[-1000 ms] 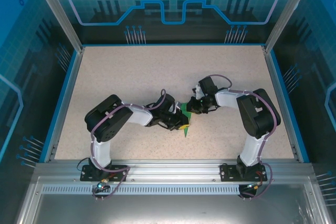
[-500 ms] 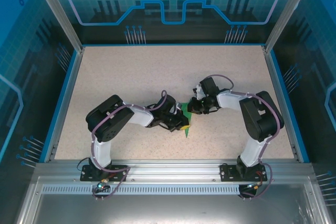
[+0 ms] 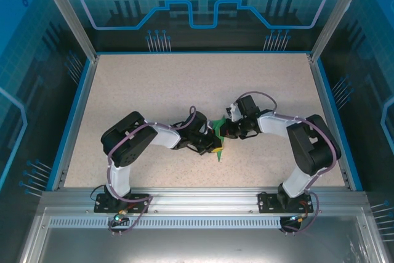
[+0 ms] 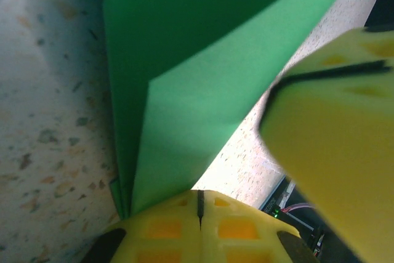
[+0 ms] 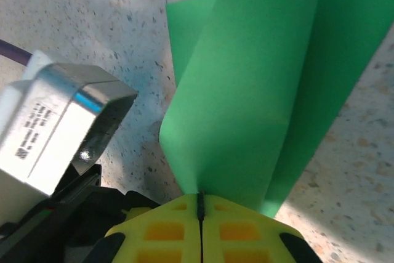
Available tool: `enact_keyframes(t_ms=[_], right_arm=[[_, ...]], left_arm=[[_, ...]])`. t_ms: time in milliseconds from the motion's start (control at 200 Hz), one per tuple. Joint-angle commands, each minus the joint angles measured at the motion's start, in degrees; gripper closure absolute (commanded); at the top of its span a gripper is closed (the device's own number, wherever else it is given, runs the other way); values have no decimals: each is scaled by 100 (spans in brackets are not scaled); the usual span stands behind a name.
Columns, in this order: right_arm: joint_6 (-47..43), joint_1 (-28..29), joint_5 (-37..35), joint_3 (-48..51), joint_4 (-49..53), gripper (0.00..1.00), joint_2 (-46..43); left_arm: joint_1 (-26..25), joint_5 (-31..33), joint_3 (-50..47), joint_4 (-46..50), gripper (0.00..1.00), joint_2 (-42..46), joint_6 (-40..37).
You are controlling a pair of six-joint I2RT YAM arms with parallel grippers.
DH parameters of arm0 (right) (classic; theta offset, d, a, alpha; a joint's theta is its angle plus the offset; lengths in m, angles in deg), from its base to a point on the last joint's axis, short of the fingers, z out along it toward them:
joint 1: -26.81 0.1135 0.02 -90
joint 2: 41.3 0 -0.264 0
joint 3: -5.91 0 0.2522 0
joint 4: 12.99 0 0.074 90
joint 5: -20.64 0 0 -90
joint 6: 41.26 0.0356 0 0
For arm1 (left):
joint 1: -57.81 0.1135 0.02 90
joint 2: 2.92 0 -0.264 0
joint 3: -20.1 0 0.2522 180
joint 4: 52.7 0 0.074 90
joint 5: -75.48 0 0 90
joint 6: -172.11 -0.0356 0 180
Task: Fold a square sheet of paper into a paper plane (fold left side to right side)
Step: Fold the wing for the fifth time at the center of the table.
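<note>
The bright green paper (image 3: 218,130), creased into layers, lies mid-table between both grippers, with a pointed tip toward the near edge. My left gripper (image 3: 212,146) is shut, its yellow fingertips (image 4: 200,204) resting against the paper (image 4: 203,90) beside a long crease. Nothing green shows in its slit. My right gripper (image 3: 225,133) is shut on a flap of the paper (image 5: 246,90), which curls up from the table into its closed tips (image 5: 201,204). One yellow right finger (image 4: 338,140) looms close in the left wrist view.
The speckled table (image 3: 154,90) is ringed by a blue rim and clear walls. The left arm's metal wrist block (image 5: 55,121) sits close beside the right gripper. Both arms crowd the centre, and open tabletop lies behind and to both sides.
The right arm's elbow has swung out to the right and its gripper has shifted slightly, raising the green flap. The left gripper has stayed on the paper.
</note>
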Motion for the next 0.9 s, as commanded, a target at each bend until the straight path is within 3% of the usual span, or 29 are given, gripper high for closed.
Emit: enact_keyframes(t_ms=[0,375,895], right_arm=[[54,120,130,14,-134,93,223],[-394,91,-666,-402,380,94,606],[-672,-253,-909,-777,295,94,837]], left_arm=[[-127,196,-83,881,97,-302,86],[-125,216,-65,1002,98,-314,94],[-114,181,-90,966,100,-379,135]])
